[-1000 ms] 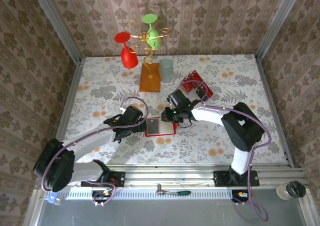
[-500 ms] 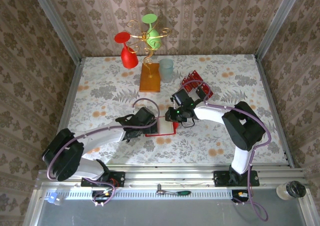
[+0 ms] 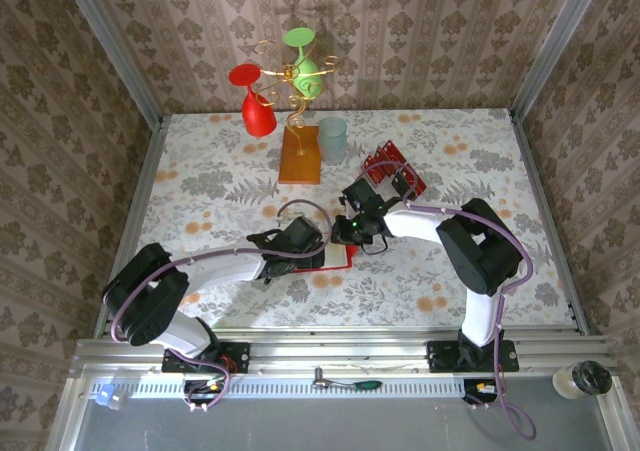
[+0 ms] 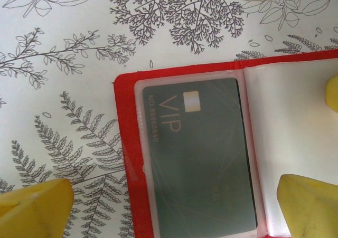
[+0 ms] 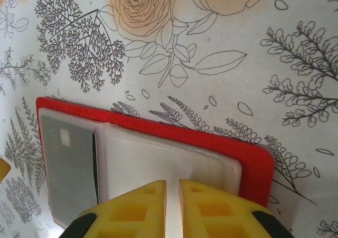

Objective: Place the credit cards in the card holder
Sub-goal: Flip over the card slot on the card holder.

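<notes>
**Wallet open, one card seated**

I see the wallet (image 4: 124, 143) lying open at mid-worktop (image 3: 200, 181), with a dark VIP card (image 4: 200, 153) in its left pocket. The right claw (image 5: 172, 209) is nearly shut over the wallet's pale inner flap. The left claw (image 4: 174, 209) hangs released, astride the wallet.

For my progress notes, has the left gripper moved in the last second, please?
Yes. The left gripper slid right in the top view, from left of the orange stand base to straight below it.

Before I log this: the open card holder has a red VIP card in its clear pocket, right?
No: the VIP card in the open card holder's clear pocket is dark grey, not red; the left wrist view shows it.
</notes>
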You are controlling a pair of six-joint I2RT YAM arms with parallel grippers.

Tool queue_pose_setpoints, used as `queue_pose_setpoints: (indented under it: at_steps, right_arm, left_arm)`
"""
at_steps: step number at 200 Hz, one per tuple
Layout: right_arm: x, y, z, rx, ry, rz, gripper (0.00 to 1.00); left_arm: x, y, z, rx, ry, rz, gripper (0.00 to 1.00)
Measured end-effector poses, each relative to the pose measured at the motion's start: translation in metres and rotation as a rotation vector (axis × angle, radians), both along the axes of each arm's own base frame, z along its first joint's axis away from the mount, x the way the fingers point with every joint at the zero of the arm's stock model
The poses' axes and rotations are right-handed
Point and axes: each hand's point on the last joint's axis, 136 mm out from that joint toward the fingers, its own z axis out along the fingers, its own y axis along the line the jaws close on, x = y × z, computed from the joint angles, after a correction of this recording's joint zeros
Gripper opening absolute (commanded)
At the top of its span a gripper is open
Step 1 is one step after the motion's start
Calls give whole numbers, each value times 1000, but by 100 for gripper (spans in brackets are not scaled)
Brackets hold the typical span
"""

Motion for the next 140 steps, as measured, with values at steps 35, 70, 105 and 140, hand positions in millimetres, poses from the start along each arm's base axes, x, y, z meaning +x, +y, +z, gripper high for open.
queue_pose_setpoints:
  at_steps: [35, 70, 105, 140]
  right_arm:
    - [0, 6, 0, 18, 4, 8, 16]
    - [-1, 11, 0, 27, -1, 15, 16]
    - [-2, 11, 0, 30, 1, 14, 16]
    - [-1, 12, 0, 33, 3, 11, 16]
  left_arm:
    - [1, -5, 2, -17, -13, -6, 100]
    - [2, -10, 5, -33, -24, -14, 100]
    - [3, -18, 8, -58, -40, -25, 100]
    - [2, -23, 10, -72, -50, -37, 100]
